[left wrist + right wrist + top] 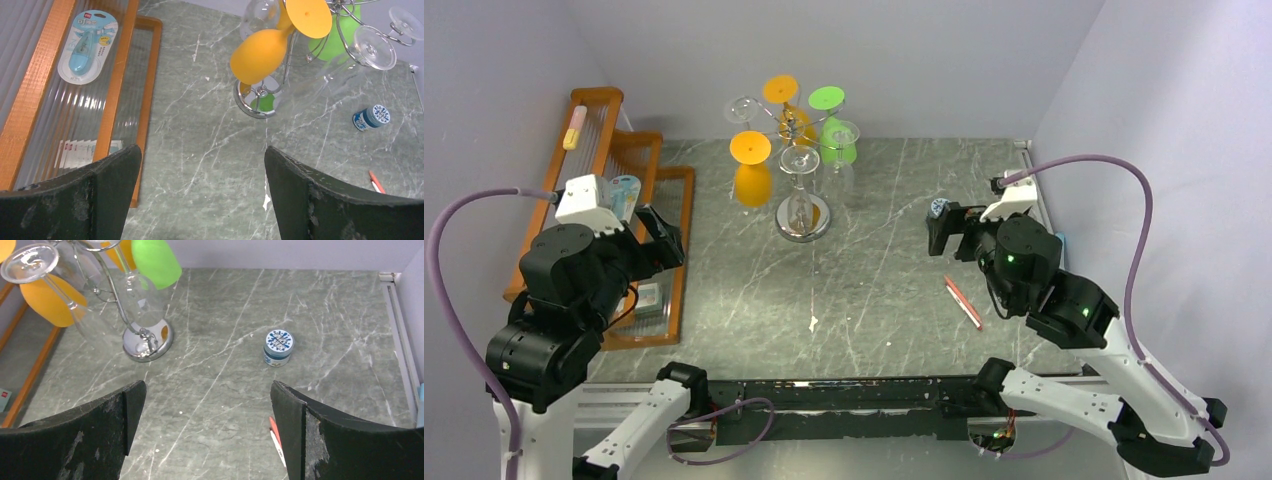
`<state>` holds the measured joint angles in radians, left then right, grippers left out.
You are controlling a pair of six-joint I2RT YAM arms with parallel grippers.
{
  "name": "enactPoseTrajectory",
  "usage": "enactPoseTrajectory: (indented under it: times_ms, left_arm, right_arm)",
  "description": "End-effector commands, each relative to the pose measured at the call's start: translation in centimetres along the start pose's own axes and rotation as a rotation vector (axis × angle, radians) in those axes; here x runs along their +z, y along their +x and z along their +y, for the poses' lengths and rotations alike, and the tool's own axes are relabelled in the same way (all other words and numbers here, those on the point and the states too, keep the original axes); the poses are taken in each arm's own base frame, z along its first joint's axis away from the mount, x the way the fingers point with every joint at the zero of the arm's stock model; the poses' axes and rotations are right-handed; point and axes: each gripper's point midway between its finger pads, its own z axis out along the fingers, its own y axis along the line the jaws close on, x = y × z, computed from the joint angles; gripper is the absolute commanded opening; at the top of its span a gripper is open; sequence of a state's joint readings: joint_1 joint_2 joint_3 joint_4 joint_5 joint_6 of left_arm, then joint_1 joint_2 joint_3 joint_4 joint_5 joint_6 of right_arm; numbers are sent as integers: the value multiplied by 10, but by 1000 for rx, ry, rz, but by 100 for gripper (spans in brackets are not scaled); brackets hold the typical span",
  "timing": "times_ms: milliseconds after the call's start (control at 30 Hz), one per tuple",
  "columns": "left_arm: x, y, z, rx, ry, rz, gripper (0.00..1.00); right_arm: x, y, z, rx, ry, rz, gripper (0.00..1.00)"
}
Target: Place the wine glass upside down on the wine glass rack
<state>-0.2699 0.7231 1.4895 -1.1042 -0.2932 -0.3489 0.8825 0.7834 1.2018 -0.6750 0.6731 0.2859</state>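
The wine glass rack (822,222), a chrome stand on a round shiny base, is at the back centre of the table. Several wine glasses hang upside down from its arms: two orange ones (752,180), a green one (840,145) and three clear ones (800,160). In the left wrist view an orange glass (260,55) and a clear glass (320,87) hang over the base (245,106). My left gripper (202,150) is open and empty, near the table's left side. My right gripper (207,385) is open and empty on the right, well short of the rack's base (166,340).
An orange-brown wooden slatted rack (639,170) runs along the left wall and holds a blue packaged item (87,45). A small blue-lidded jar (278,346) stands right of centre. A red and white pen (964,303) lies near my right arm. Walls close in the back and both sides.
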Motion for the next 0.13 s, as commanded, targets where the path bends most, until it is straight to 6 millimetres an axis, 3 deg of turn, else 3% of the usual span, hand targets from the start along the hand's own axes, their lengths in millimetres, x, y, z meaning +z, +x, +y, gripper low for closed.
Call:
enactPoseTrajectory:
  times_ms: [0,100]
  left_arm:
    - [-1,-10,-3,9,15,-30,96]
    - [-1,-8,-3,7,14,-25,97]
  right_arm:
    - [-3,-14,5,9,-32,-23,100]
    - [-3,-15,7,8,-44,-27,100]
